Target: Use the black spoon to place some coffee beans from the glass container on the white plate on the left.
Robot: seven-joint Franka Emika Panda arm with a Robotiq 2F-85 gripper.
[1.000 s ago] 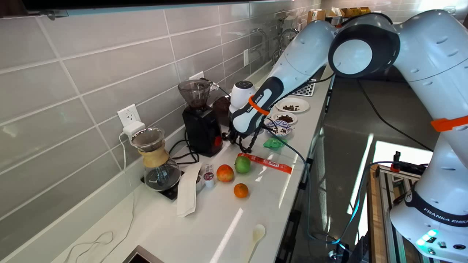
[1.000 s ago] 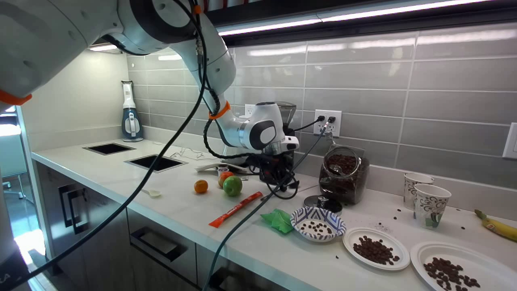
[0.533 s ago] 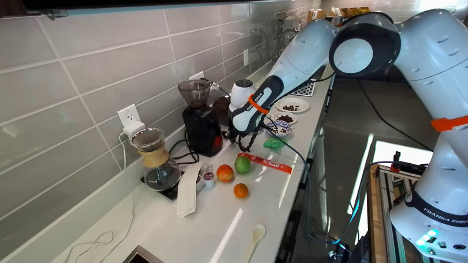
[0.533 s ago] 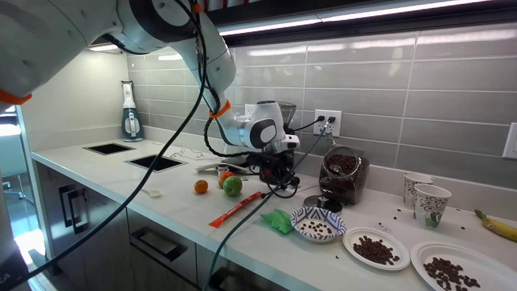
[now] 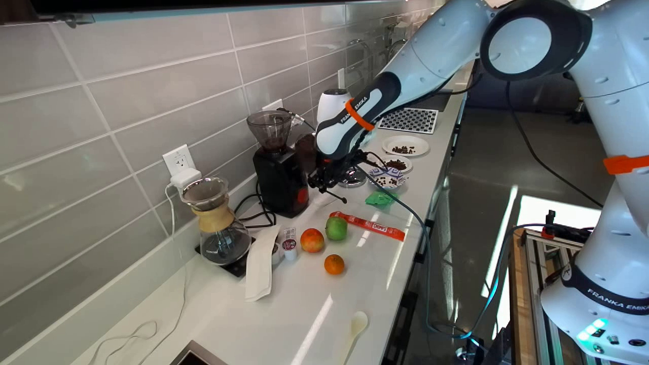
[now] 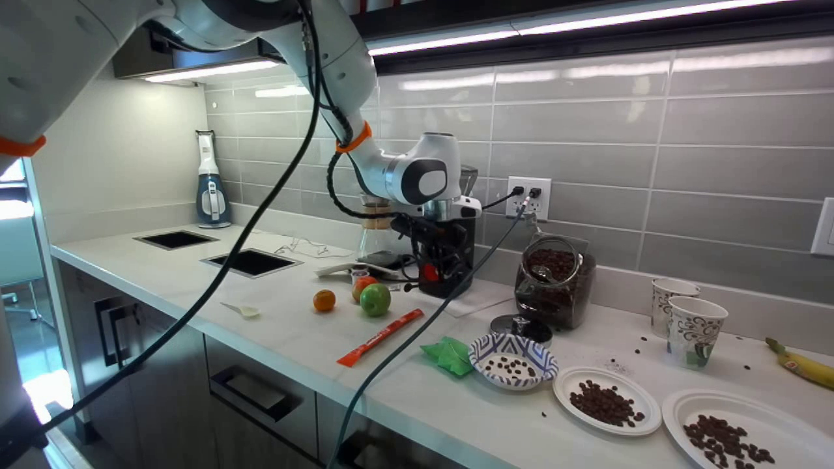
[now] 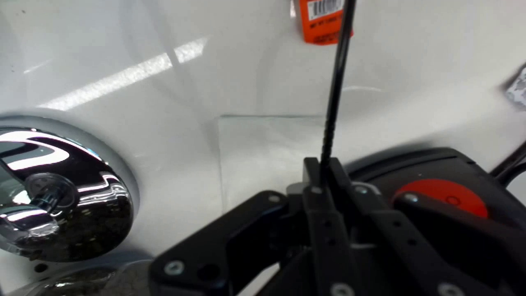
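My gripper (image 7: 324, 164) is shut on the black spoon (image 7: 338, 78), whose slim shaft runs up out of the wrist view. In both exterior views the spoon (image 5: 335, 196) (image 6: 412, 286) sticks out sideways from the gripper (image 5: 320, 182) (image 6: 435, 277), above the counter. The glass container (image 6: 554, 296), dark with coffee beans (image 6: 550, 264), stands tilted open by the wall; it shows partly behind the grinder (image 5: 306, 153). A small white plate (image 6: 573, 378) bears beans (image 6: 603, 405). A larger white plate (image 6: 778, 420) also bears beans, right of it.
The black grinder (image 5: 280, 177) stands close beside the gripper. A shiny metal lid (image 7: 88, 205) lies by the container. A blue-patterned bowl (image 6: 482, 358), green wrapper (image 6: 449, 355), red stick packet (image 6: 380, 337) and green apple (image 6: 375, 299) are nearby. Paper cups (image 6: 694, 329) stand right.
The arm has risen, lifting the gripper off the counter. The spoon end, earlier lying near the red packet, is now up with the gripper. Plates, bowl and container have not moved.
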